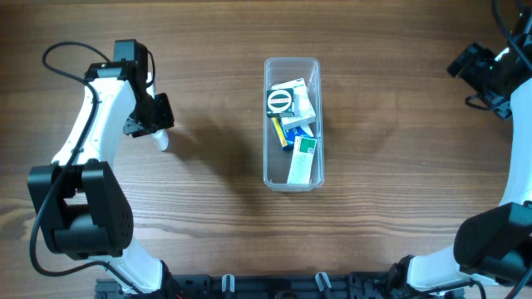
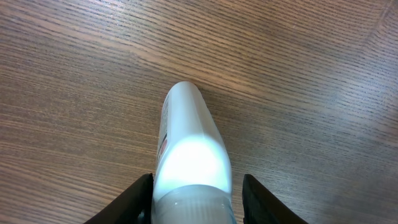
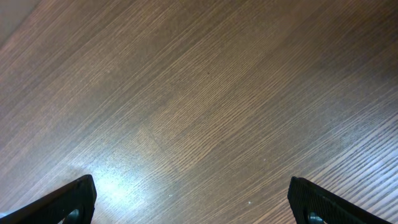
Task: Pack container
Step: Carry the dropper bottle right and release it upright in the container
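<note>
- Top centre of the overhead view: the container, a clear, long, narrow bin, stands on the wooden table with its long side running up and down the frame. It is well apart from both arms.
- Inside it lie several small items packed close together: a square dark box with a round white mark toward the upper left, a yellow stick along the left wall, and a green-and-white box in the lower half. Other white and blue packs lie between them, too small to read.
- Upper left of the overhead view: the left gripper hangs over the table, with a white bottle showing just below it.
- In the left wrist view the white bottle runs up the middle of the frame from its pale cap at the bottom edge, over bare wood. The left gripper has one dark finger on each side of it. The finger at frame left meets the bottle's side, while a thin gap shows at frame right. Whether the jaws are actually pinching the bottle cannot be told.
- Upper right corner of the overhead view: the right gripper sits far from the bin.
- In the right wrist view the right gripper has its fingers spread wide, one at each lower corner, with only wood grain between them.
</note>
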You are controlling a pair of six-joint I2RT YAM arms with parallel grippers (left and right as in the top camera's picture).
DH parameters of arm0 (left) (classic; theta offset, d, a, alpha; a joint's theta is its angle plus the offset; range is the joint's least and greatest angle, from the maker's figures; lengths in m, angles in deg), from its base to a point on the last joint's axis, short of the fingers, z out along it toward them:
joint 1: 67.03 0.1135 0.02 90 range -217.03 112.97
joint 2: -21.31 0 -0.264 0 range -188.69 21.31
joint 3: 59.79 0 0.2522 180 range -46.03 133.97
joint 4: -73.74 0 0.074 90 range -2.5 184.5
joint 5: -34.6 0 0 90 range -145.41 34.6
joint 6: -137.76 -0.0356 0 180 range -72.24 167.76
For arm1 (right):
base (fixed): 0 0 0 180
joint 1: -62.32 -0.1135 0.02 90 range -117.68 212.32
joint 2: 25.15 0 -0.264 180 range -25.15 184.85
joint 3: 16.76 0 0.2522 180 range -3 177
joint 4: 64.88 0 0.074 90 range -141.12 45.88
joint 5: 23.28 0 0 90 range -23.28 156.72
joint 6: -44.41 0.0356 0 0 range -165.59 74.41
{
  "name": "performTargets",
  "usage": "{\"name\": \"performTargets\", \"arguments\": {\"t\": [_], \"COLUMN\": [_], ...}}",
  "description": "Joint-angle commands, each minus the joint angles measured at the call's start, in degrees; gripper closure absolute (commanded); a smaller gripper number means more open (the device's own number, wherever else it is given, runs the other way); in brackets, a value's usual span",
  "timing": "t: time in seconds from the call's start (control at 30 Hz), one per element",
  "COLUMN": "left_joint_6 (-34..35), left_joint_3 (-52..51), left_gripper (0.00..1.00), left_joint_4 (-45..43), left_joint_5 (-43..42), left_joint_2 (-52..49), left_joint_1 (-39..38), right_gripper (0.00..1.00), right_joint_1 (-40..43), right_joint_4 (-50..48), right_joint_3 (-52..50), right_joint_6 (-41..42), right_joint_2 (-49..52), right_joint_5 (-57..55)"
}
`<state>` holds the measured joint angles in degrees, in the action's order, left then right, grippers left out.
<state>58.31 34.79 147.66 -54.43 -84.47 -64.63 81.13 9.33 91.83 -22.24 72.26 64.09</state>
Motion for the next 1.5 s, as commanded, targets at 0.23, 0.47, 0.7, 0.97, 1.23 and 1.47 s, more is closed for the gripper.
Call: {"name": "performTargets", "arguments": {"t": [0.23, 0.47, 0.7, 0.97, 1.23, 1.47], "left_joint_6": [-0.3, -0.3, -0.2, 2.7, 15.8, 23.5], "left_joint_3": [-0.2, -0.1, 9.7, 13.7, 13.7, 13.7], "left_gripper": [0.64, 0.75, 0.8, 0.82, 0.74, 0.7], "left_joint_4": [0.1, 0.6, 9.5, 14.4, 10.8, 8.7], "left_joint_5": [-0.5, -0.5, -8.7, -16.9, -12.0, -5.6], "left_joint_2": [-0.5, -0.4, 3.6, 14.2, 16.8, 12.5], "left_joint_1": [0.3, 0.3, 0.2, -8.9, -30.9, -42.0], "right_gripper": [0.0, 0.0, 0.0, 0.0, 0.0, 0.0], "right_joint_1": [-0.1, -0.1, -0.1, -0.1, -0.1, -0.1], "right_joint_4": [0.0, 0.0, 0.0, 0.0, 0.0, 0.0], "right_joint_3": [-0.3, -0.3, -0.3, -0.3, -0.3, -0.3], "right_joint_6": [0.8, 0.8, 0.8, 0.8, 0.8, 0.8], "right_joint_2": [0.6, 0.6, 0.6, 0.6, 0.6, 0.6], "right_joint_5": [-0.5, -0.5, -0.5, -0.5, -0.5, -0.5]}}
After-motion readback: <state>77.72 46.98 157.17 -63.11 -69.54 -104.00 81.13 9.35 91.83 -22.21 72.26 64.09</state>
